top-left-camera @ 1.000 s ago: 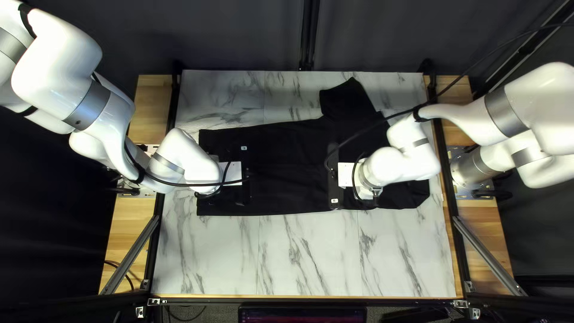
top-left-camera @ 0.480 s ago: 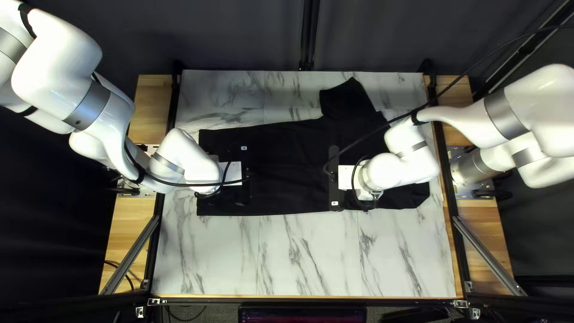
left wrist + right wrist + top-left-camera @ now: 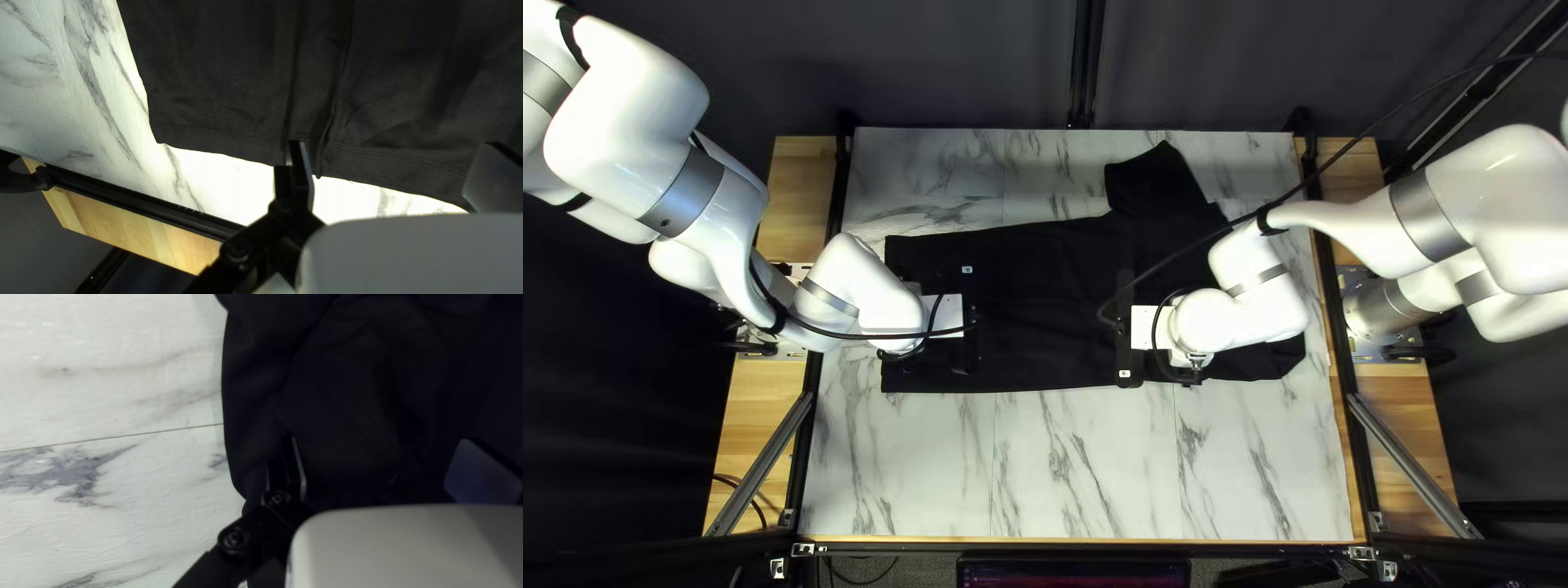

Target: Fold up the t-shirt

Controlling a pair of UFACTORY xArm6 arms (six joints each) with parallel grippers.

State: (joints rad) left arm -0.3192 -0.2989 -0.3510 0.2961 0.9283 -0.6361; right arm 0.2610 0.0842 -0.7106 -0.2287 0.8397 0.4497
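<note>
Left gripper (image 3: 393, 157): released, fingers wide apart, nothing pinched. Hem (image 3: 218, 142) runs crosswise between and past them; a ridge in the cloth (image 3: 331, 117) meets it just inside one finger. Cloth lies ahead, marble tabletop (image 3: 234, 177) behind the hem. Contact with the fabric: cannot tell.

Right gripper (image 3: 381, 452): also released, fingers well apart over dark, rumpled cloth. Shirt's long edge (image 3: 234, 408) runs beside it, roughly along its pointing direction, with marble on the other side. Height over the cloth: cannot tell.

Further out, top left view: the t-shirt (image 3: 1046, 305) spans the centre of the frame, long axis left to right. Hem end at left centre, by the left arm (image 3: 850, 289); shoulder end at right centre, by the right arm (image 3: 1252, 316). One sleeve (image 3: 1165, 180) juts toward the upper part of the frame, right of middle.

Reading: an early fold, an arm at each end. Left is nearer the hem, right nearer the shoulders and the long edge at lower centre. If that edge is to be lifted, the right has a short shift sideways, the left a longer one along the hem. Risk: a shallow pinch, or one that bunches the rumpled cloth
</note>
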